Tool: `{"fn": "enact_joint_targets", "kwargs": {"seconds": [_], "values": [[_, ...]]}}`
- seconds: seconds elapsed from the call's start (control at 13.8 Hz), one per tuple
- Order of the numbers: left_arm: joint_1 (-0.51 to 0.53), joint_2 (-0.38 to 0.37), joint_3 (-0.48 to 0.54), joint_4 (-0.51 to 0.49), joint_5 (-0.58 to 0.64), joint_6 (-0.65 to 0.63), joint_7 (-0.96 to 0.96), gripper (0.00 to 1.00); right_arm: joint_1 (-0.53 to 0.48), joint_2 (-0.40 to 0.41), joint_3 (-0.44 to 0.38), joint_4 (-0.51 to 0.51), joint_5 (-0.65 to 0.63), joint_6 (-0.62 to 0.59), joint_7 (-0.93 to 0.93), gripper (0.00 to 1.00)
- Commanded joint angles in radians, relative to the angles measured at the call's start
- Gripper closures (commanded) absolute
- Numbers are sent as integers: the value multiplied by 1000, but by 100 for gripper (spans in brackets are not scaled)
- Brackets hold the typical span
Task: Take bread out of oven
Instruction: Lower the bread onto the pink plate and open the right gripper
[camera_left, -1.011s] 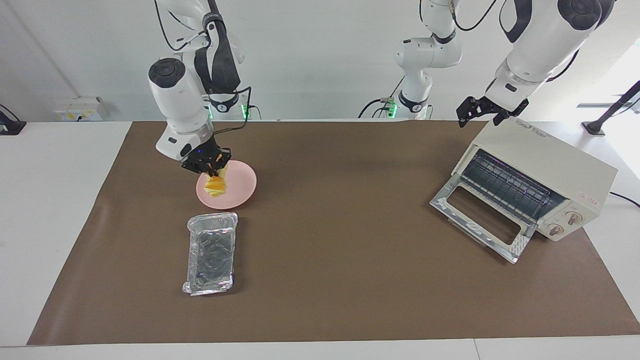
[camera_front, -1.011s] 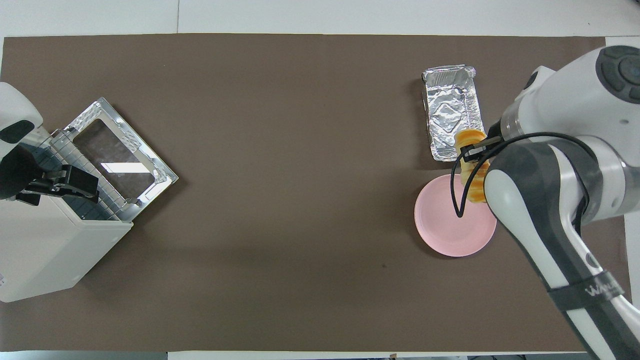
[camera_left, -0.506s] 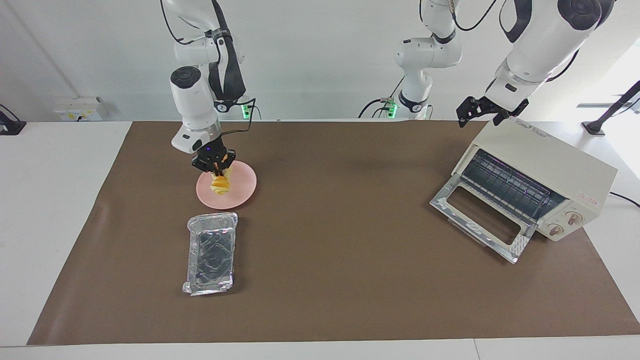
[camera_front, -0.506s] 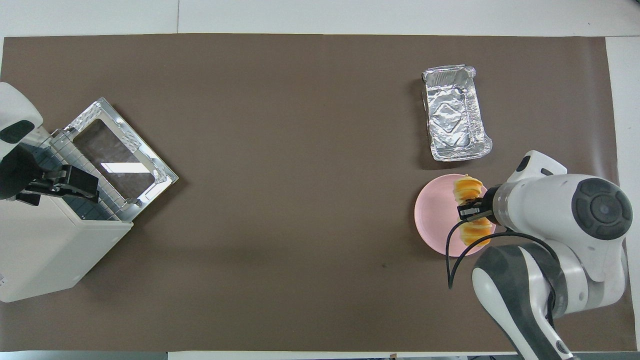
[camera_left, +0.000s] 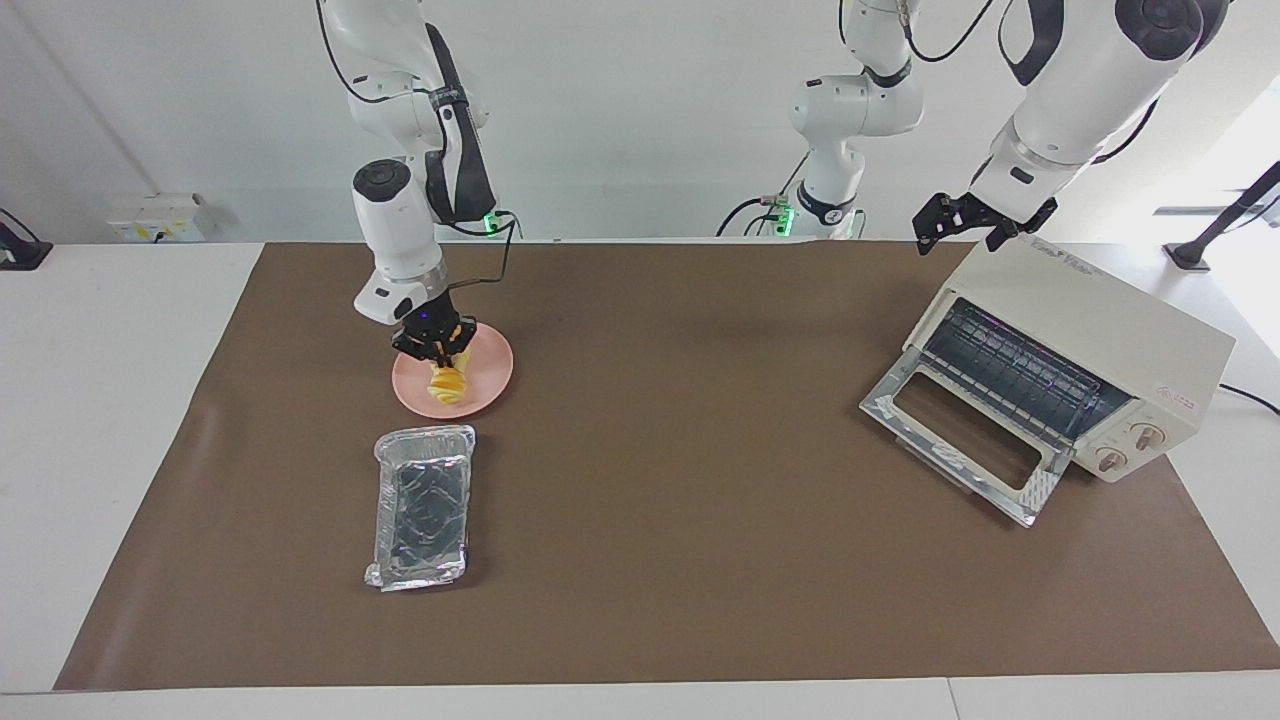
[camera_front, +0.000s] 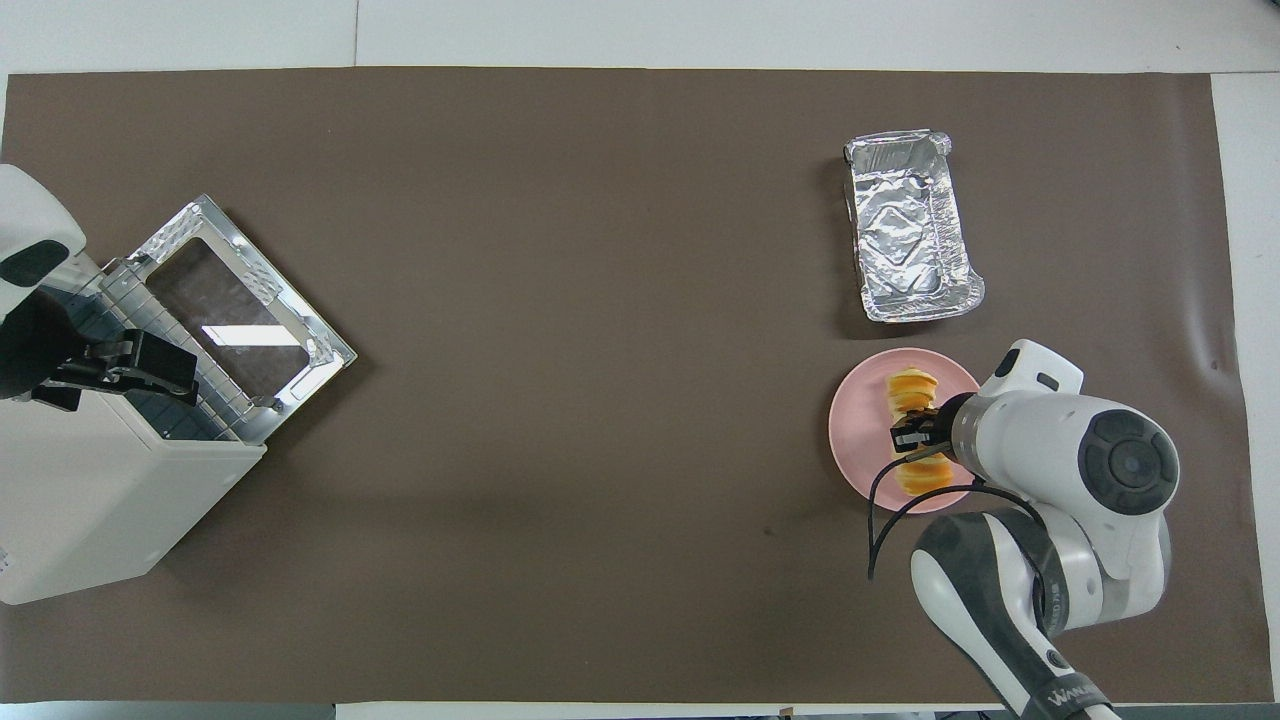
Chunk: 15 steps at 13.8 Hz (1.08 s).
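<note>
While the right gripper is clamped on the bread low over the plate, the facing view gives me one worry: letting go before the loaf rests flat could tip it toward the rim. From overhead, the bread lies across the plate (off-centre, toward the arm), so a sideways drag on withdrawal could roll it off. The left gripper waits, jaws apart, over the oven, whose door hangs open.

One bread, one oven, one pink plate, one foil tray, two arms.
</note>
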Motion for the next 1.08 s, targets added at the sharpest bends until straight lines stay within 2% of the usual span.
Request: {"fn": "enact_joint_targets", "kwargs": {"seconds": [0.0, 0.07, 0.36, 0.87, 1.01], "values": [[9, -15, -5, -3, -6, -10, 2, 0, -3, -9, 5, -3, 17, -11, 13, 13], [9, -15, -5, -3, -6, -10, 2, 0, -3, -10, 5, -2, 18, -15, 13, 0], [9, -15, -5, -3, -6, -10, 2, 0, -3, -24, 5, 49, 17, -107, 6, 0], [9, -15, -5, -3, -4, -10, 2, 0, -28, -27, -4, 423, 15, -575, -26, 0], [9, -15, -5, -3, -6, -10, 2, 0, -78, -27, -4, 526, 15, -673, -67, 0]]}}
